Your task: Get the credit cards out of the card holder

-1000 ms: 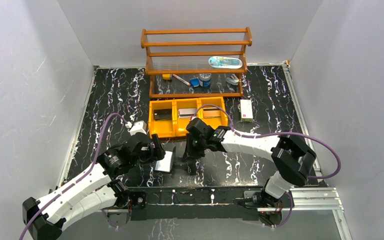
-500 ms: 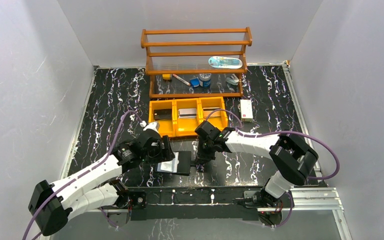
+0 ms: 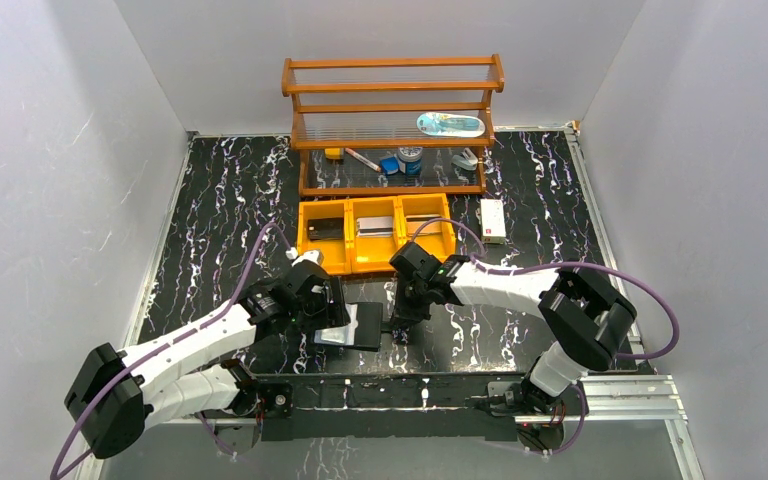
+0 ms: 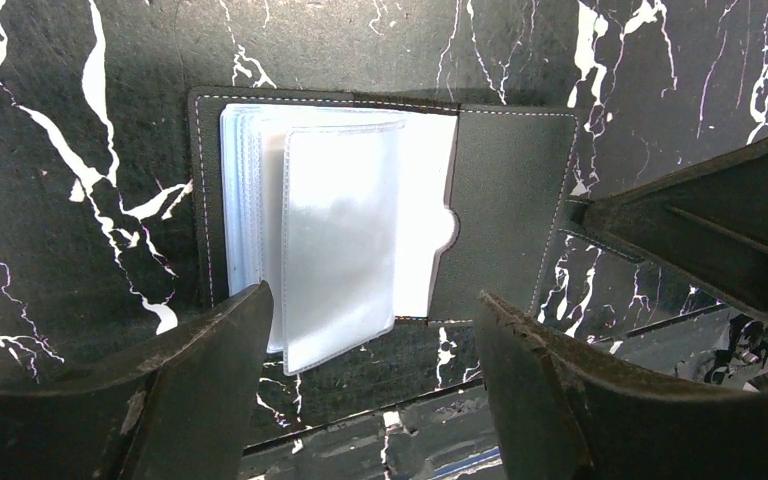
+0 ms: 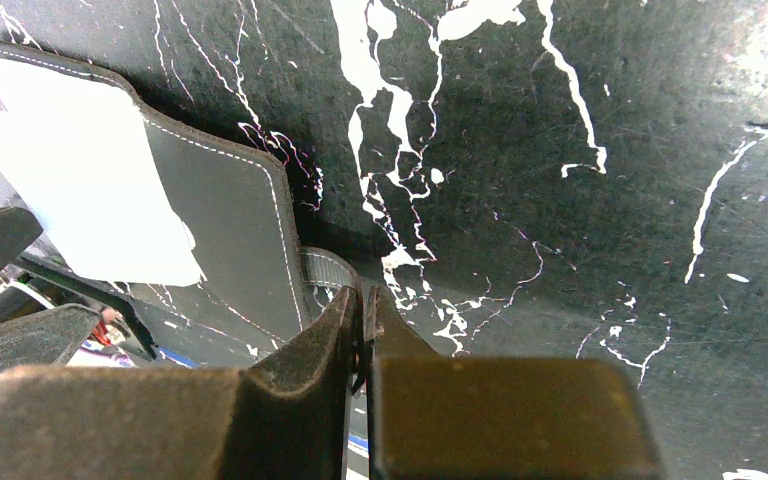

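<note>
Card holder (image 4: 505,190) went from upright to flat open. L gripper (image 4: 370,305) open above it; R gripper (image 5: 362,298) closed, apparently pinching its strap (image 5: 322,268). Risk: strap slips, so card holder drags when sleeves (image 4: 340,240) get pulled.

The right claw (image 5: 362,300), its fingers pressed together, touches a small grey tab (image 5: 322,270) at the edge of the open black card holder (image 5: 225,220) on the white-veined black desk (image 5: 560,200).

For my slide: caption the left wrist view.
Open left gripper hovers over the card holder, opened flat, clear sleeves showing.
</note>
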Available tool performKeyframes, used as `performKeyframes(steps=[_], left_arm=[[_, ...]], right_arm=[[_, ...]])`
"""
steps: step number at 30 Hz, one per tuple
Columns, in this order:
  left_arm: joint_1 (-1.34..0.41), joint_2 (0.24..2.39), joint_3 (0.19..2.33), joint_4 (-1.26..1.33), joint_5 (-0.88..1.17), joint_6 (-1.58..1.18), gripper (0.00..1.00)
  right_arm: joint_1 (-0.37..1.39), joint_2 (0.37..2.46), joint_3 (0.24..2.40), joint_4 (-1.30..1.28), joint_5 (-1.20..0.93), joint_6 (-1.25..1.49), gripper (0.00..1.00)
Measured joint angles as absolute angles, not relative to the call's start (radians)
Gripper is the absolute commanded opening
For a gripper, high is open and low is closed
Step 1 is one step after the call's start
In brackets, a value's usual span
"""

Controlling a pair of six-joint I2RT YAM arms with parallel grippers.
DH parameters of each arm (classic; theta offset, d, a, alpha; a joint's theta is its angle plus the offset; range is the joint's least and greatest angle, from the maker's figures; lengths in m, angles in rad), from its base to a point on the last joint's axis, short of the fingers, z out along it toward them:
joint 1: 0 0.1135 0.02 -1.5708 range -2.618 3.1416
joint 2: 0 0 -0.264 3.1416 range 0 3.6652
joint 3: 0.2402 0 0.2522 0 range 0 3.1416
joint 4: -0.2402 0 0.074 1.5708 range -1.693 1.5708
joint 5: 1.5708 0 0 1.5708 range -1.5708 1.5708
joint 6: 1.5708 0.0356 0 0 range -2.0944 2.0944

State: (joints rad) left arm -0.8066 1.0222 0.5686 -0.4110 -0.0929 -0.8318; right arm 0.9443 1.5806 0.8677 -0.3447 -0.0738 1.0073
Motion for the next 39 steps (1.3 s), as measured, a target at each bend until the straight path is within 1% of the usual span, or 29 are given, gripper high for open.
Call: performKeyframes(steps=[7,10,14,23,25,27,29,31,33,37,39], left_arm=[[-0.807,1.026,0.564,-0.411,-0.089,-0.829,0.7],[-0.807,1.051,0.562,-0.381,-0.056,-0.819,0.6],[-0.807,1.104,0.562,-0.334,0.008,-0.81,0.52],[-0.807,1.116,0.558,-0.188,0.148,-0.781,0.52],[-0.807,1.142,0.558,-0.16,0.182,-0.776,0.5],[-0.806,1.18,0.558,-0.13,0.222,-0.77,0.44],[-0.806,1.215,0.558,-0.105,0.25,-0.765,0.39],[-0.806,1.25,0.558,-0.089,0.276,-0.759,0.35],[-0.806,1.274,0.558,-0.077,0.289,-0.757,0.34],[-0.806,1.294,0.558,-0.064,0.3,-0.756,0.33],[-0.806,1.294,0.552,-0.056,0.299,-0.756,0.32]], right_arm=[[0.944,1.581,0.867,-0.345,-0.074,1.008,0.06],[0.944,1.581,0.866,-0.343,-0.074,1.008,0.07],[0.944,1.581,0.854,-0.341,-0.074,1.011,0.07],[0.944,1.581,0.852,-0.341,-0.074,1.018,0.1],[0.944,1.581,0.852,-0.341,-0.074,1.018,0.13],[0.944,1.581,0.852,-0.341,-0.073,1.019,0.17],[0.944,1.578,0.852,-0.342,-0.072,1.021,0.24],[0.944,1.565,0.852,-0.342,-0.068,1.026,0.26],[0.942,1.542,0.852,-0.342,-0.062,1.033,0.28],[0.934,1.486,0.852,-0.342,-0.056,1.05,0.36],[0.929,1.458,0.852,-0.34,-0.054,1.054,0.37]])
